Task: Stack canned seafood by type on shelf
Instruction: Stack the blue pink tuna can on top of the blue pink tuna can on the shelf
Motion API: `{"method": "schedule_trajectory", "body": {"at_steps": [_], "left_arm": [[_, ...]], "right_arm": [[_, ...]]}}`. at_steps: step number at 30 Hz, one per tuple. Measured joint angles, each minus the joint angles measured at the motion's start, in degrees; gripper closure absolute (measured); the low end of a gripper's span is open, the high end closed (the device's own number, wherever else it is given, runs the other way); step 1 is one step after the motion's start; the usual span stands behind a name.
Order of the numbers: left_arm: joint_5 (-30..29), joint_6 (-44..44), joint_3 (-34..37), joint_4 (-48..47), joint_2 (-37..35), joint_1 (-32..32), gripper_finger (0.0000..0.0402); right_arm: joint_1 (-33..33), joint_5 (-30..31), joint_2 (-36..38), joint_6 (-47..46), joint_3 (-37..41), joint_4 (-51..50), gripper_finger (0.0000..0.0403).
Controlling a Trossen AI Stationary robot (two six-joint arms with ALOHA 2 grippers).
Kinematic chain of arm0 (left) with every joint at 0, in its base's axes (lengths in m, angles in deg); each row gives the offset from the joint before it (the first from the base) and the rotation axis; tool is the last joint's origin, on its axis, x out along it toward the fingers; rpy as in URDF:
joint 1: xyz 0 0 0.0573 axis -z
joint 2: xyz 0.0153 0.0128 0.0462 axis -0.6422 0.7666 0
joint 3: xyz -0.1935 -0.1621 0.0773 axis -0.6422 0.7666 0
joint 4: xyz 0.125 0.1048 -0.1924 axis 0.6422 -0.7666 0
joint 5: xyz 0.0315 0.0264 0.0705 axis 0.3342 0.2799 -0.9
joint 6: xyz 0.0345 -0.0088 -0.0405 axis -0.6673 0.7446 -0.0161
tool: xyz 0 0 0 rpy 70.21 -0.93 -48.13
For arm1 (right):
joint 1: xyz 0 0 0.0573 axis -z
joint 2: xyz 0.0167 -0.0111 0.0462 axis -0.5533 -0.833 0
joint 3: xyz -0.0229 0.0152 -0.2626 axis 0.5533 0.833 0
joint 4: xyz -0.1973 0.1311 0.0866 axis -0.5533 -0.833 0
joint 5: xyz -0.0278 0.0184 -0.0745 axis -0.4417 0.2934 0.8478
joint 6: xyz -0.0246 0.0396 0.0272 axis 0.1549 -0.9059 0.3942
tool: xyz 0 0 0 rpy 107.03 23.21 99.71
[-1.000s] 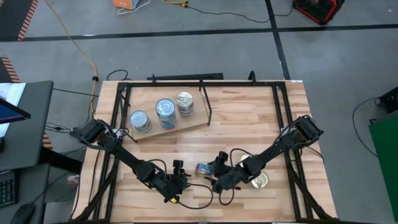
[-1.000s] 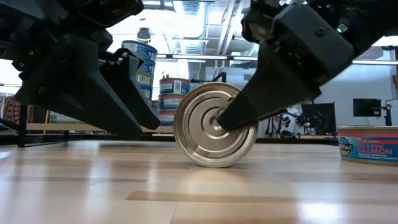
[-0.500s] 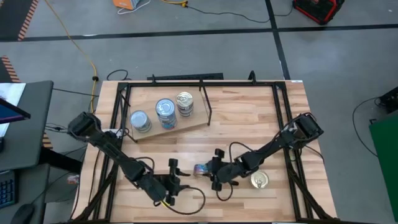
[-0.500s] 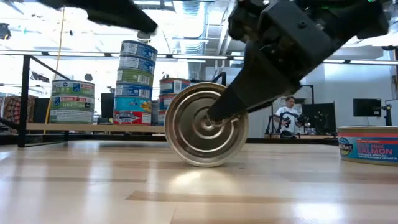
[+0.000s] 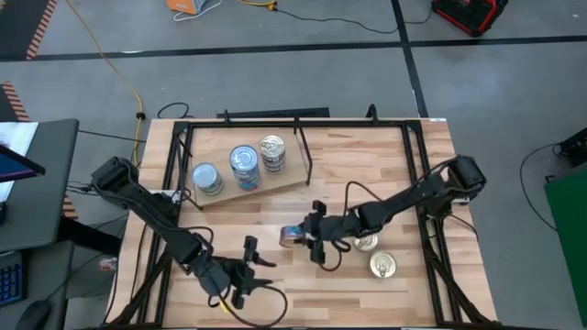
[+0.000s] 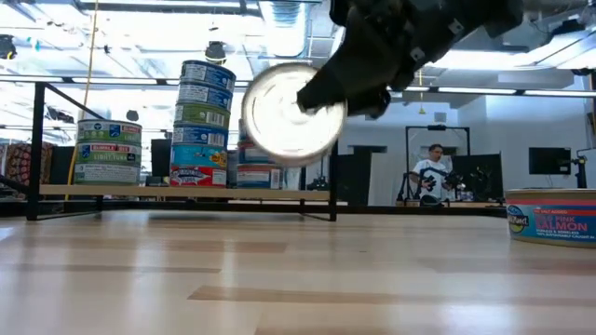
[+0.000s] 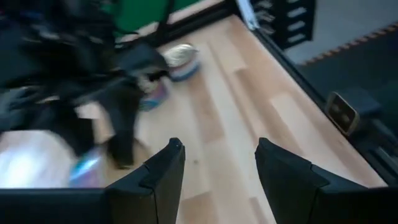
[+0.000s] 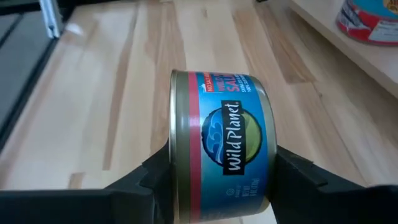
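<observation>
The right gripper (image 5: 307,236) has lifted the Wild Planet tin (image 8: 227,149) off the tabletop (image 5: 367,174), jaws clamped on its sides; a second ago it stood on edge on the wood. The left gripper (image 5: 249,266), partly open and empty, has pulled back toward the near edge. Three stacks of tins stand on the shelf (image 5: 275,189); two more tins (image 5: 383,266) rest on the table.

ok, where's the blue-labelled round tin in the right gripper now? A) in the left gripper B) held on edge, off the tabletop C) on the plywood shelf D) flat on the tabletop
B: the right gripper clamps the blue-labelled round tin on edge, and the low view shows it clear of the wooden tabletop.
</observation>
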Motion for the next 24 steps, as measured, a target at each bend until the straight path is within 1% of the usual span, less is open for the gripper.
{"method": "schedule_trajectory", "body": {"at_steps": [4,5,8,10,12,14,16,20,24], "left_arm": [[6.6,-0.9,0.1,1.4,1.8,-0.9,0.0212],[8.0,-1.6,0.6,3.1,2.0,-1.0,0.0212],[11.5,-4.1,3.9,13.0,2.4,-1.6,0.0212],[12.7,-4.7,7.1,18.0,2.5,-2.1,0.0212],[12.4,-4.0,9.8,20.6,2.1,-2.8,0.0212],[10.8,-3.0,11.6,20.5,0.6,-3.0,0.0212],[9.7,-2.6,12.7,20.8,-1.4,-2.9,0.0212],[7.6,-2.9,14.8,19.1,-7.3,-2.7,0.0212],[3.5,-3.8,19.0,18.9,-13.8,-2.8,0.0212]], "right_arm": [[2.4,-3.4,2.7,1.0,0.0,-0.3,0.0191],[3.1,-4.0,3.5,1.0,0.0,-0.1,0.0191],[5.1,-5.7,5.2,1.0,0.0,-1.1,0.0191],[6.2,-6.2,6.4,1.0,0.0,-2.4,0.0191],[7.2,-6.3,7.9,0.9,0.0,-3.6,0.0191],[8.4,-6.5,9.6,0.9,0.0,-4.6,0.0191],[10.1,-8.3,11.1,0.9,0.0,-6.3,0.0191],[14.8,-12.0,13.3,-1.4,-0.5,-7.0,0.0191],[19.7,-15.5,13.3,-2.1,-4.2,-12.0,0.0188]]}}
